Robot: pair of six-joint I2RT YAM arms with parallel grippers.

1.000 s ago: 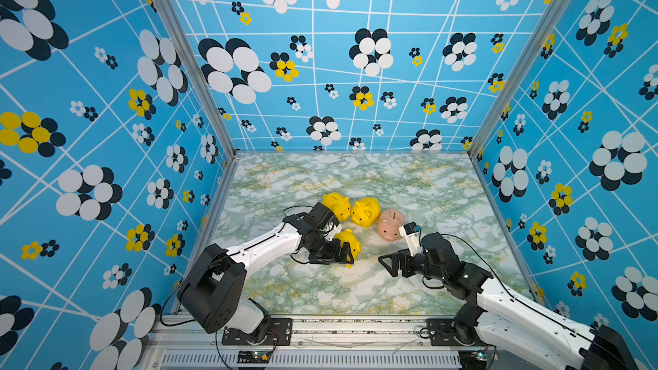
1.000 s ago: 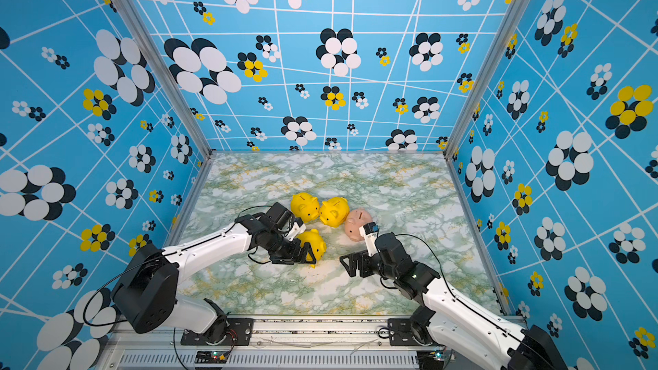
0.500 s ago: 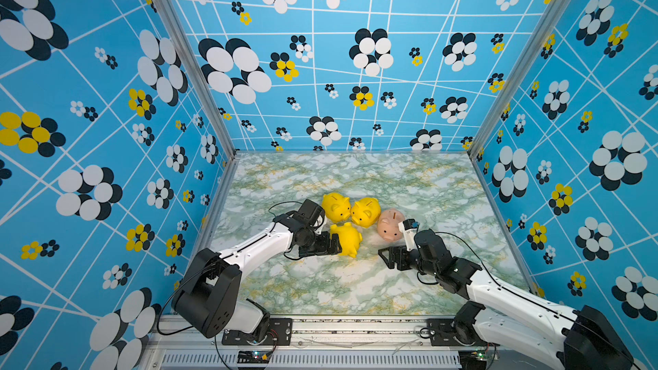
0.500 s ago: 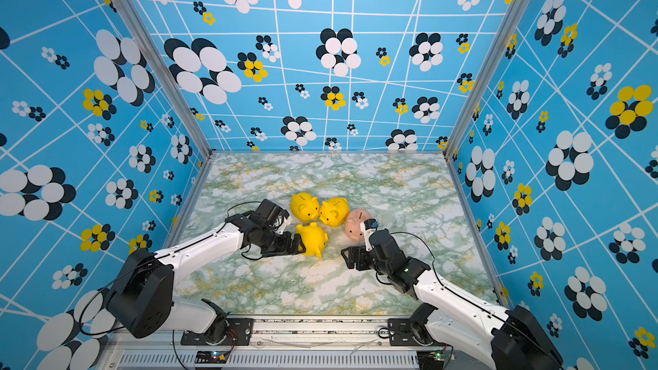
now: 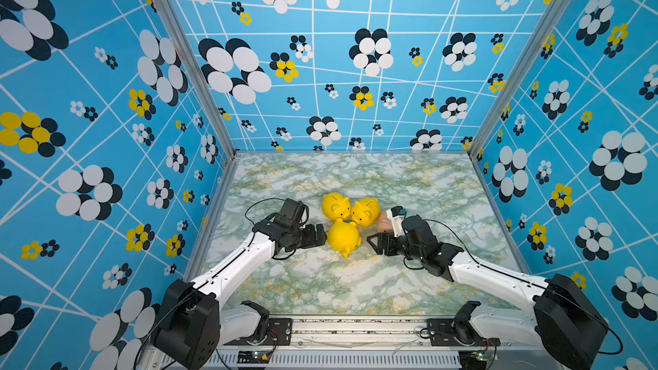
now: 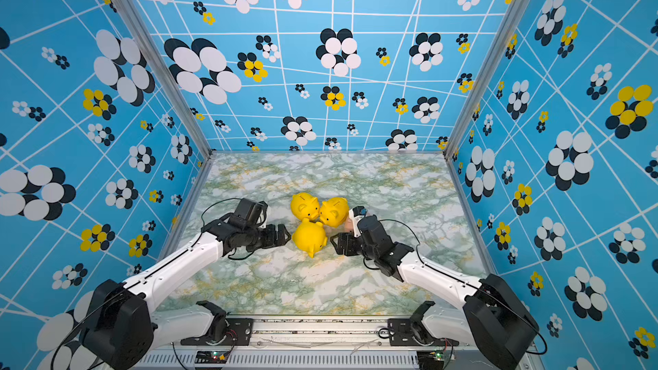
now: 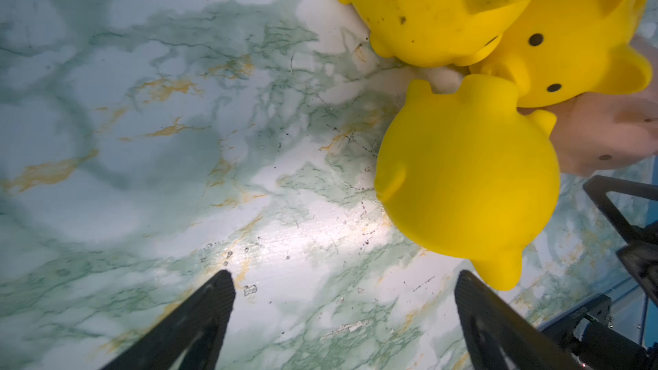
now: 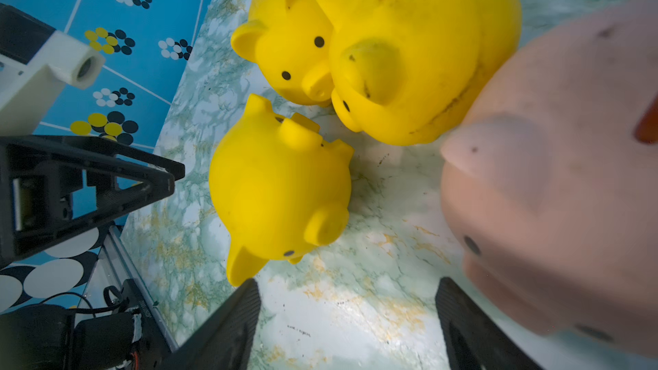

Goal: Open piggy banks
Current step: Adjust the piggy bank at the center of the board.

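Three yellow piggy banks and a pink one huddle mid-table. In both top views two yellow ones (image 5: 335,206) (image 5: 365,211) stand snout to snout at the back. The third yellow piggy bank (image 5: 343,238) (image 6: 309,237) lies tipped in front of them, free on the marble. My right wrist camera partly hides the pink piggy bank (image 5: 383,223). My left gripper (image 5: 320,238) (image 7: 343,279) is open just left of the tipped one (image 7: 466,179), holding nothing. My right gripper (image 5: 372,243) (image 8: 347,286) is open between that piggy bank (image 8: 281,190) and the pink one (image 8: 552,190).
The marble tabletop (image 5: 320,290) is boxed in by blue flower-patterned walls at the left, back and right. A metal rail (image 5: 356,329) with both arm bases runs along the front edge. The two grippers face each other across the tipped yellow piggy bank.
My left gripper has drawn back to the left from the near yellow piggy bank, which now lies free. My right arm has slid left toward the piggy banks and its jaws have narrowed slightly.
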